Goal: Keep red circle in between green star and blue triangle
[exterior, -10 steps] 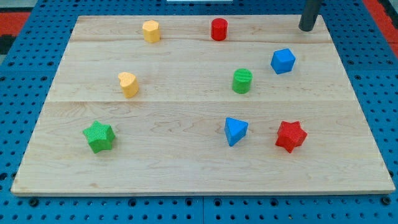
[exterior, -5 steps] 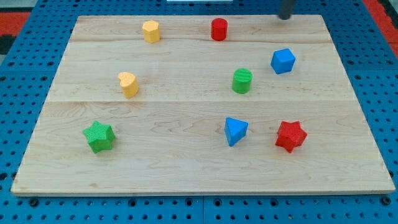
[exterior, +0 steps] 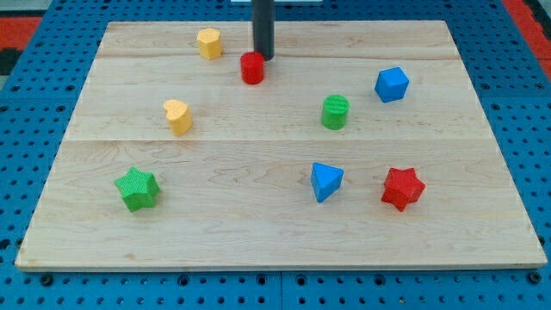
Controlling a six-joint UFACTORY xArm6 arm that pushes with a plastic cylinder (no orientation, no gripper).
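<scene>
The red circle (exterior: pixel 252 68) sits near the board's top, left of centre. My tip (exterior: pixel 263 57) is just above and right of it, touching or almost touching it. The green star (exterior: pixel 137 189) lies at the lower left. The blue triangle (exterior: pixel 325 182) lies at the lower right of centre. The red circle is well above the line between the star and the triangle.
A yellow block (exterior: pixel 208 42) sits top left of the red circle and another yellow block (exterior: pixel 176 116) lies mid left. A green cylinder (exterior: pixel 336 112), a blue cube (exterior: pixel 391 84) and a red star (exterior: pixel 403 189) are on the right half of the wooden board (exterior: pixel 482 241).
My tip has moved from the top right edge leftward to the red circle. The red circle has shifted left and down from its earlier spot. The other blocks have not moved.
</scene>
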